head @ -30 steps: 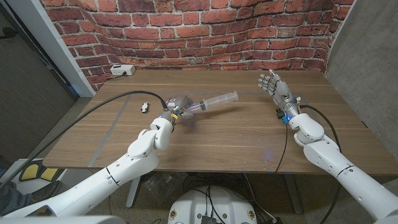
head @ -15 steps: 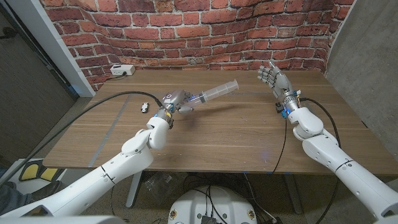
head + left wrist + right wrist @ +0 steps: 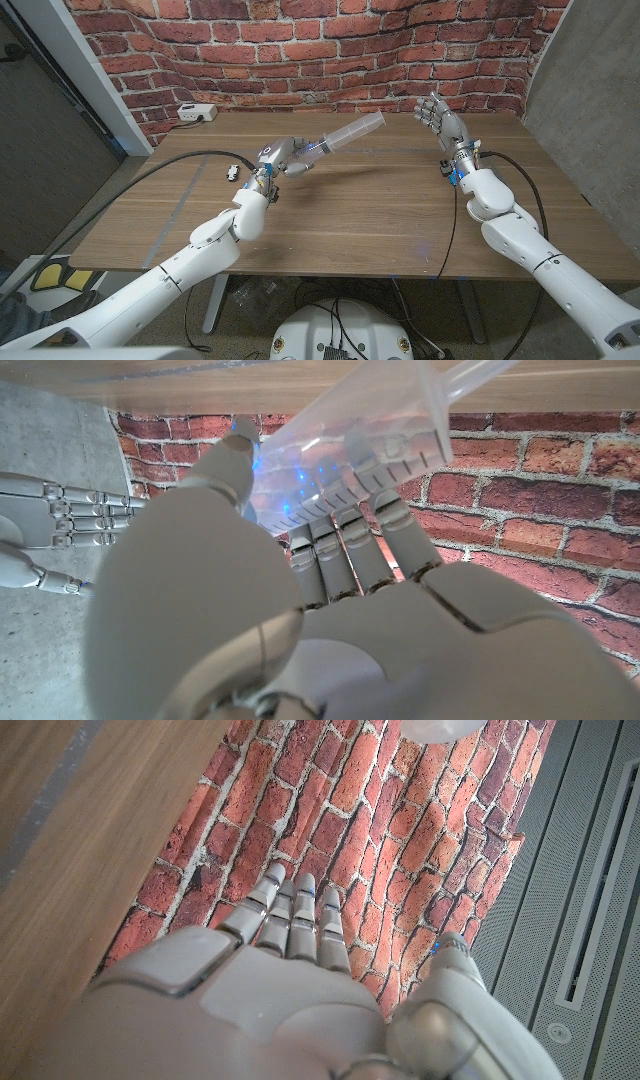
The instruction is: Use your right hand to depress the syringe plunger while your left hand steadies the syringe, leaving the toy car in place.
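We see the left robot hand [image 3: 283, 157] holding the syringe [image 3: 340, 137] tilted above the bench [image 3: 380, 215]. Right robot hand [image 3: 437, 119] hangs spread, well apart; plunger unpressed. Toy car [image 3: 232, 171] undisturbed.

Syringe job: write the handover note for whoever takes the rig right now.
Left hand: grips the clear plastic syringe by its near end, lifted off the wooden table, far end tilted up toward the brick wall.
Right hand: open, raised, fingers apart, clear of the syringe.
Small white toy car: on the table beside the left arm, untouched.
Done: syringe picked up and steadied.
Left: bring the right hand over and depress the plunger.
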Controlling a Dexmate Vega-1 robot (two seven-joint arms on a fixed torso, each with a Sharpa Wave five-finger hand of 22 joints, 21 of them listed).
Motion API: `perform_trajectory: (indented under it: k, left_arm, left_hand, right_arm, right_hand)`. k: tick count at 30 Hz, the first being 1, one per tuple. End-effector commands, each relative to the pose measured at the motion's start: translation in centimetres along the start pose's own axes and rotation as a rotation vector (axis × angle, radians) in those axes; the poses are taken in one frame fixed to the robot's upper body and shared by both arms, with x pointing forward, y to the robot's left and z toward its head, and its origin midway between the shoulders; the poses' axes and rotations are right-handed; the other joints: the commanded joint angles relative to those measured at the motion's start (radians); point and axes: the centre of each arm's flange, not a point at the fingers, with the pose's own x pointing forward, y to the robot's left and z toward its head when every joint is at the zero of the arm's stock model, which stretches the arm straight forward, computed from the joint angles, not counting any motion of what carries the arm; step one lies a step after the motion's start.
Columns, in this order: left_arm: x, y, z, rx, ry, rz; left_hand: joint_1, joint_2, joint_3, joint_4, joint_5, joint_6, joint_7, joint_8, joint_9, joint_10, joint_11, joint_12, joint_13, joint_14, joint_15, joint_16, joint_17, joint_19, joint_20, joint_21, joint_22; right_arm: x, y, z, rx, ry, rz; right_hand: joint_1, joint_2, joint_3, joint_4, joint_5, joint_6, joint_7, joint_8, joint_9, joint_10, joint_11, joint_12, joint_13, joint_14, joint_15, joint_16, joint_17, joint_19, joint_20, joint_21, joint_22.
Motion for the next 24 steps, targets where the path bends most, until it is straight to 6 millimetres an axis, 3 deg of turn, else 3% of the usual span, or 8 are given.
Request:
perform_trajectory:
  k: [1,24]
  left_arm:
    - [0.6,0.2,-0.8,-0.063,-0.005,0.029]
    - [2.2,0.8,-0.1,-0.067,-0.054,0.033]
  left_hand:
    - [0.091,0.108,0.073,0.069,0.001,0.105,0.037,0.001,0.003,0.050,-0.038,0.002,0.001,0.043,-0.052,-0.001,0.004,0.015,-0.023,0.004,0.002]
    - [0.084,0.107,0.076,0.072,0.001,0.108,0.032,-0.005,0.003,0.050,-0.034,-0.006,0.004,0.042,-0.053,-0.005,0.004,0.008,-0.025,0.003,0.003]
  right_arm:
    - [-0.6,1.0,1.9,-0.160,-0.082,-0.098]
    - [-1.4,3.7,4.9,-0.357,-0.217,-0.131]
  right_hand:
    - [-0.005,-0.004,-0.003,0.002,0.004,-0.007,-0.003,-0.003,0.002,-0.025,0.003,-0.010,0.005,-0.017,-0.001,-0.006,0.003,-0.020,-0.002,-0.006,0.001]
    - [-0.020,-0.004,-0.011,0.009,0.009,-0.009,-0.013,-0.001,0.001,-0.048,0.000,-0.017,0.005,-0.040,-0.007,-0.006,0.005,-0.050,-0.005,-0.012,0.002]
